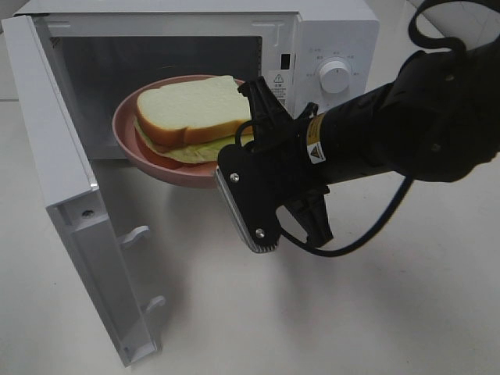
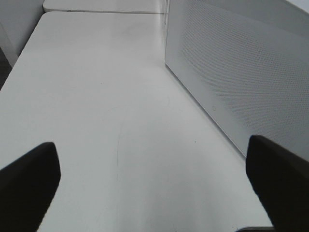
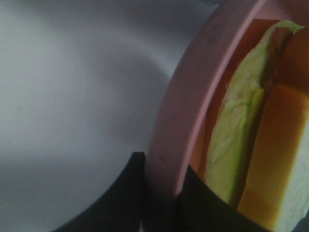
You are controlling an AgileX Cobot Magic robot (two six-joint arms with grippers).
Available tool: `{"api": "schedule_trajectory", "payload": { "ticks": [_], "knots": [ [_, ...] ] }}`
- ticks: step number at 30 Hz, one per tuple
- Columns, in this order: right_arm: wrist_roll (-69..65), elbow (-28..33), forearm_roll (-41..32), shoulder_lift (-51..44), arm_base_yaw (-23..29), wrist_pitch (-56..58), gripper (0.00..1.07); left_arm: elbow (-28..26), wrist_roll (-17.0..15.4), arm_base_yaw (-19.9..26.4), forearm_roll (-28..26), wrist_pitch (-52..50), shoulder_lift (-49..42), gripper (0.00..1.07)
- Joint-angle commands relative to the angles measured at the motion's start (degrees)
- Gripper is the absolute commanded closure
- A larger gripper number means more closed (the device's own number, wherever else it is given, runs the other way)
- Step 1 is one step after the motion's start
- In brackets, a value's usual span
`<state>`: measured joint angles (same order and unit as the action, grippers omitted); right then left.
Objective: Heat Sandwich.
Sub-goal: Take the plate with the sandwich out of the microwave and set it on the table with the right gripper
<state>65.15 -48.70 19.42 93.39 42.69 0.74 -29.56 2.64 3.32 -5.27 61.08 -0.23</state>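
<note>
Sandwich (image 1: pixel 194 113) sits on pink plate (image 1: pixel 125 133), plate half inside open microwave (image 1: pixel 328 47). Right gripper (image 3: pixel 161 193) fingers clamped on plate rim; left gripper (image 2: pixel 154 186) fingers released, over bare worktop (image 2: pixel 96 96). Bread likely soft, light, crushable: carry via stiff rim, keep level, filling may slide. Warning triangle label on arm and microwave decal visible; txt unreadable.
</note>
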Motion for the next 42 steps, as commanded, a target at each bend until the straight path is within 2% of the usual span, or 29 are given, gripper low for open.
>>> {"api": "schedule_trajectory", "payload": {
  "ticks": [1, 12, 20, 25, 32, 37, 39, 42],
  "knots": [
    [-0.46, 1.95, -0.11, -3.38, 0.29, -0.74, 1.07, 0.06, -0.17, -0.34, 0.06, 0.0, -0.4, 0.06],
    [-1.32, 9.51, -0.29, -13.46, 0.29, 1.26, 1.07, 0.06, -0.17, -0.34, 0.06, 0.0, -0.4, 0.06],
    [-2.23, 15.76, -0.23, -25.32, 0.29, 8.65, 1.07, 0.06, -0.17, -0.34, 0.06, 0.0, -0.4, 0.06],
    [-2.52, 18.28, -0.17, -31.23, 0.29, 15.64, 1.07, 0.06, -0.17, -0.34, 0.06, 0.0, -0.4, 0.06],
    [-6.47, 21.14, 0.11, -37.36, 0.29, 19.6, 1.07, 0.06, -0.17, -0.34, 0.06, 0.0, -0.4, 0.06],
    [-13.46, 23.09, 4.76, -40.79, 0.29, 23.55, 1.07, 0.06, -0.17, -0.34, 0.06, 0.0, -0.4, 0.06],
    [-19.88, 24.01, 10.14, -41.77, 0.29, 25.27, 1.07, 0.06, -0.17, -0.34, 0.06, 0.0, -0.4, 0.06],
    [-24.98, 24.35, 14.04, -41.94, 0.29, 25.95, 1.07, 0.06, -0.17, -0.34, 0.06, 0.0, -0.4, 0.06]
  ]
}}
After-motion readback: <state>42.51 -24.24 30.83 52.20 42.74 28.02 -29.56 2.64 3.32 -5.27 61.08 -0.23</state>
